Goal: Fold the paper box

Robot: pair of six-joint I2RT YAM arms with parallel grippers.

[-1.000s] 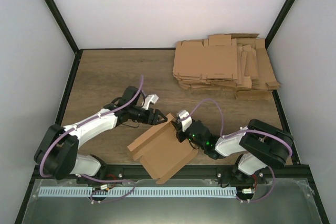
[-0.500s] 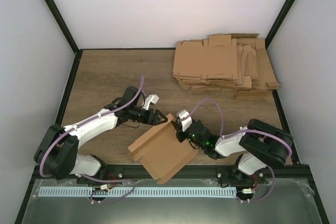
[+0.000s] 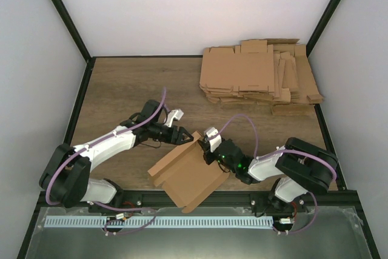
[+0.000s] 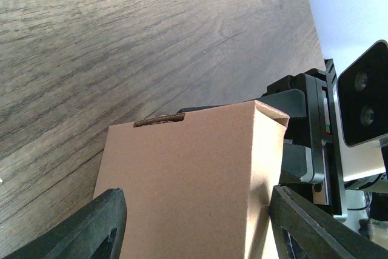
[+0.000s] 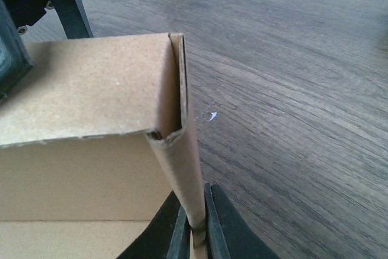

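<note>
The box (image 3: 188,173) lay near the front edge of the table (image 3: 121,89), between the 2 arms and well apart from the pile (image 3: 260,80) of blanks at the far right. It was only partly formed: 1 broad panel flat on the wood, with a wall raised along its far side. The right gripper (image 3: 205,150) had its fingers (image 5: 221,228) pinched together on the thin edge of that wall, just below a corner where the cardboard doubled over. That grip probably served to hold the wall upright and stop the light box sliding while the other arm worked. The left gripper (image 3: 187,136) faced it from the opposite side, its 2 fingers (image 4: 103,222) spread wide with the raised panel between them. From its wrist view I could not tell whether either finger touched the cardboard. The wide stance suggested it was lined up to close on the panel or push it over, using the right arm's hold as the anchor. Most of the folding seemed not yet done.
</note>
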